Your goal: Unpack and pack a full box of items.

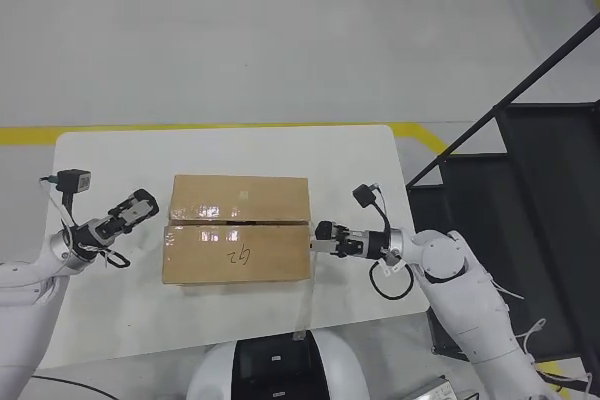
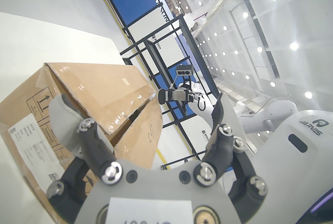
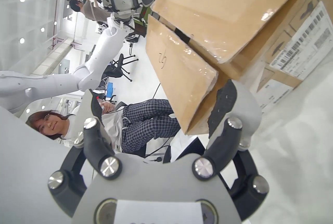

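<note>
A brown cardboard box (image 1: pixel 238 215) stands in the middle of the white table (image 1: pixel 230 150). Its two top flaps are folded in with a dark gap along the seam, and the near flap has a scribble on it. My left gripper (image 1: pixel 140 208) hovers open just off the box's left end, clear of the box (image 2: pixel 98 82), with its fingers (image 2: pixel 65 115) spread wide. At the right end my right gripper (image 1: pixel 320 238) is open and level with the seam. In the right wrist view the near flap (image 3: pixel 182 74) is slightly raised, and one finger (image 3: pixel 226 102) sits just under its corner.
A black metal stair frame (image 1: pixel 520 190) stands off the table's right side. Bare table top lies in front of the box (image 1: pixel 230 310) and behind it. Printed labels (image 3: pixel 299 53) cover the box's right end.
</note>
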Tool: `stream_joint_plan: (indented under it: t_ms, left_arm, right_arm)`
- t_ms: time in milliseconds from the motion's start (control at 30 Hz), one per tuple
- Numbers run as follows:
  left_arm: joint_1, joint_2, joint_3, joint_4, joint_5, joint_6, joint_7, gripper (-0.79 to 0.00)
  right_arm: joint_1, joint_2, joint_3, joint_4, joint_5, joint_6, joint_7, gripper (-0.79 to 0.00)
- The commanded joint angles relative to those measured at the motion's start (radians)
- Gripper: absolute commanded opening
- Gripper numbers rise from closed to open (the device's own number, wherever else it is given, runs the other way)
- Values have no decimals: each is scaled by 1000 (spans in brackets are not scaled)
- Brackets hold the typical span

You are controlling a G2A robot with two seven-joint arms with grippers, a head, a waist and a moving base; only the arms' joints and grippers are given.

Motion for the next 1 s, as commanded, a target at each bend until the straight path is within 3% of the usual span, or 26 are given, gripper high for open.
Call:
stream_joint_plan:
  t_ms: [0, 133, 367, 600, 967]
  left_arm:
    - [1, -1, -2, -2, 9, -2, 11, 0]
    - [7, -2, -7, -8, 13, -1, 17, 0]
    - [16, -2, -22, -24, -14, -7, 12, 0]
    - [27, 0, -39, -34, -82, -9, -32, 0]
    - [26, -3, -26, -53, -130, 2, -107, 0]
  right_arm:
    - [5, -1, -18, 8, -9, 2, -18, 0]
    - [17, -3, -53, 15, -8, 7, -21, 0]
    - [21, 5, -55, -15, 143, -29, 52, 0]
    - [-28, 29, -28, -97, 302, -66, 239, 0]
    - [-122, 56, -175, -222, 132, -18, 287, 0]
